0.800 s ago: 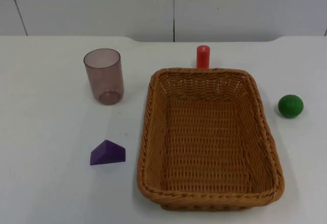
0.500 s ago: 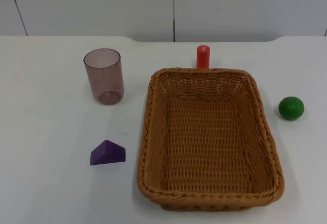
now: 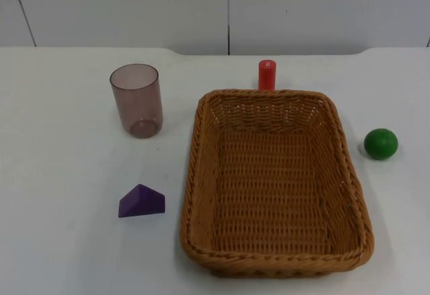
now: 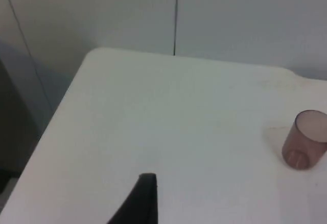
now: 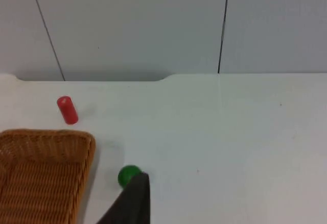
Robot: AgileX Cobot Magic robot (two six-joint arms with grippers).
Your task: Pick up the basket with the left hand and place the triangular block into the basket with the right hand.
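Two task things sit untouched on the white surface [image 3: 60, 241]: nearest you, the wicker basket [image 3: 275, 181], empty, with the purple triangular block [image 3: 141, 201] close by on its left. Farther back stand a tinted cup [image 3: 136, 100], a green ball [image 3: 381, 143] beside the basket's right rim, and a red cylinder [image 3: 267, 74] just behind its far rim. Both arms wait off the work area; you get one black fingertip each of the left tool [image 4: 139, 198] and right tool [image 5: 132, 201], so I cannot tell their opening. Watch the right arm: the block lies on the left side, so reaching it risks crossing the basket. The round ball may roll if nudged. No writing or labels are readable.
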